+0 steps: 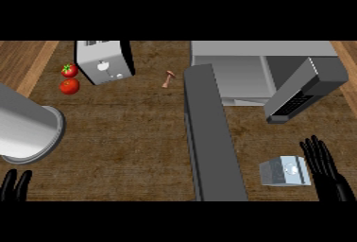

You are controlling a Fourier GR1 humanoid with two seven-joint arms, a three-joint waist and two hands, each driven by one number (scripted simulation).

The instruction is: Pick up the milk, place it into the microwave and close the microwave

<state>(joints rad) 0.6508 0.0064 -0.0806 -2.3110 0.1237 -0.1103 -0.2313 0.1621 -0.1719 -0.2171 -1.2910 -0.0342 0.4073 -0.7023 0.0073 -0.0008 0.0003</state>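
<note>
My right hand point(325, 169) is flat and holds nothing, with the milk point(285, 170) just beside its fingers. I can't read any words on it. My left hand point(15, 185) rests with fingers straight, far from it.

Small grey-white milk carton point(284, 171) lying tipped on brown wooden table point(125, 142), near front edge; grey box-shaped microwave point(261, 71) behind, door point(213, 137) swung wide open.

Left hand point(15, 185): only fingertips show at the near edge. Pot point(28, 130): cut off at the left edge.
</note>
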